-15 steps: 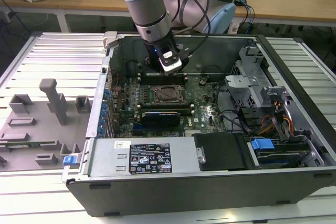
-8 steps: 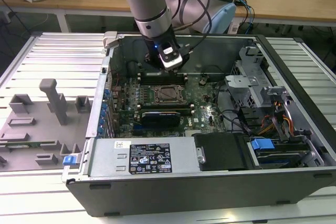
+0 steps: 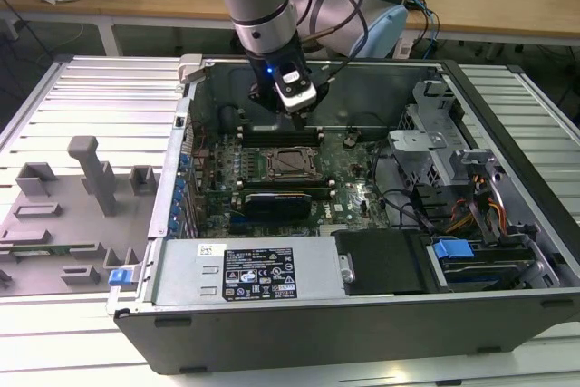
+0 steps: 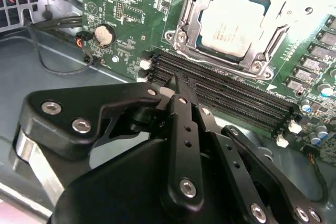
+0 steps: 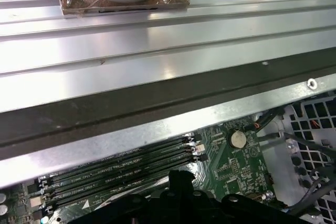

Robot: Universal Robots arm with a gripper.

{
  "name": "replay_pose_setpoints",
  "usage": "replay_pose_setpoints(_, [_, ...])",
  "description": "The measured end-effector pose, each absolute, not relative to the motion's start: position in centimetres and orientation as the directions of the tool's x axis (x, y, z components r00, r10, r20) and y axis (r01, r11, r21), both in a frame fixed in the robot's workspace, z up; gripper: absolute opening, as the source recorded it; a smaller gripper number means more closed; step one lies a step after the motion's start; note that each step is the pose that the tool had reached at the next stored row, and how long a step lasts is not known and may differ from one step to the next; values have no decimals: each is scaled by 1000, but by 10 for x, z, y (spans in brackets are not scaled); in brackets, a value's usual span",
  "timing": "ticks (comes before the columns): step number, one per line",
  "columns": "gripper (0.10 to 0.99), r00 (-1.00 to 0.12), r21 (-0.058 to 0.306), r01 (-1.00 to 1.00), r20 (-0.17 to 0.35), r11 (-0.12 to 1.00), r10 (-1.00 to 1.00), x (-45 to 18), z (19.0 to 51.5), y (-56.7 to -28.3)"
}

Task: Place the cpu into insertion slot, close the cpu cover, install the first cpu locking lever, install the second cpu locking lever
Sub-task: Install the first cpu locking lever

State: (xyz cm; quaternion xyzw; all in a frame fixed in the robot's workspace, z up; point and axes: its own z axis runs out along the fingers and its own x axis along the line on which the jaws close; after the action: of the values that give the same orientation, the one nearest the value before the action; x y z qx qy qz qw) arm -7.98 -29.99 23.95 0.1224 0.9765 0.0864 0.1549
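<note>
The cpu (image 4: 231,20) lies flat in the insertion slot (image 3: 272,173) on the green board, its silver top facing up. The cpu cover (image 4: 192,9) lies down around it as a metal frame, and the chip shows through its window. My gripper (image 4: 173,83) hangs a little above the black memory slots (image 4: 226,95) just beside the socket, apart from the cover. Its fingers (image 4: 179,124) are pressed together with nothing between them. In the exterior view the gripper (image 3: 294,113) is inside the open computer case, just behind the socket (image 3: 288,162). The fingertip (image 5: 181,178) pokes into the first wrist view over the memory slots.
A coin battery (image 4: 104,35) and loose cables sit on the board near the gripper. A black graphics card (image 3: 281,198) lies in front of the socket, and the power supply (image 3: 254,269) in front of that. The drive cage (image 3: 435,133) stands at the exterior view's right. Grey fixtures (image 3: 91,169) stand outside the case.
</note>
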Motion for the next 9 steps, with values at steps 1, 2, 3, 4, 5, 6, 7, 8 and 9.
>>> replay_pose_setpoints(1, [106, -923, 206, 213, -279, 955, 266, -80, 240, -300])
replay_pose_setpoints(2, [106, -930, 202, 218, -254, 955, 266, -79, 240, -300])
replay_pose_setpoints(3, [106, -935, 198, 222, -235, 955, 266, -78, 239, -301])
replay_pose_setpoints(4, [106, -938, 196, 225, -221, 954, 266, -77, 239, -301])
replay_pose_setpoints(5, [106, -943, 192, 230, -199, 954, 267, -76, 239, -301])
replay_pose_setpoints(6, [106, -947, 188, 233, -181, 954, 267, -76, 239, -302])
replay_pose_setpoints(7, [106, -951, 182, 238, -156, 954, 267, -75, 239, -302])
replay_pose_setpoints(8, [106, -958, 171, 247, -108, 954, 267, -74, 239, -303])
replay_pose_setpoints(9, [106, -960, 164, 251, -83, 954, 267, -73, 239, -304])
